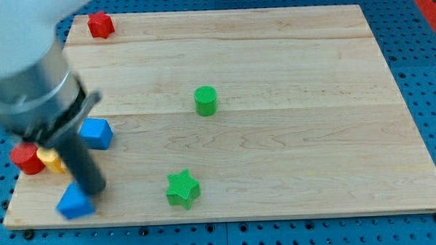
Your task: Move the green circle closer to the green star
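The green circle [205, 100] stands near the middle of the wooden board [274, 55]. The green star [182, 189] lies below it, near the board's bottom edge, a good gap apart. My tip [94, 191] is at the view's lower left, far left of both green blocks, right above a blue triangular block [75, 203] and seemingly touching it. The rod slants up to the arm's grey body [27, 71] at the upper left.
A blue block [96, 132] sits just right of the rod. A red cylinder [27, 159] and a yellow block [53, 162], partly hidden by the rod, are at the left edge. A red block [100, 25] is at the top left corner.
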Robot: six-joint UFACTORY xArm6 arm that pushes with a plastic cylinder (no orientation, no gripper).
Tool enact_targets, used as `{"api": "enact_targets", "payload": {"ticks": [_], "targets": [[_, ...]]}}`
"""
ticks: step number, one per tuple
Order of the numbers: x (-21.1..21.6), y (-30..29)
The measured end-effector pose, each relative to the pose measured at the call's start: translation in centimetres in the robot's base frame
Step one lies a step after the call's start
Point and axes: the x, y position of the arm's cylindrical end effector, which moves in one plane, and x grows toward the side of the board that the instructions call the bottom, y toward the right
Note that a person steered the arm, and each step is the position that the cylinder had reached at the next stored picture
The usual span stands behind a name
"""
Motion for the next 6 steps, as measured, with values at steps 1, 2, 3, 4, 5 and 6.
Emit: {"api": "enact_targets", "payload": {"ticks": [1, 2, 3, 4, 5, 6], "targets": [[1.2, 4.3], [0.5, 11.5], [-1.2, 16.7], [-1.3, 17.5], [-9.0, 24.6], [-22.9, 20.3]]}}
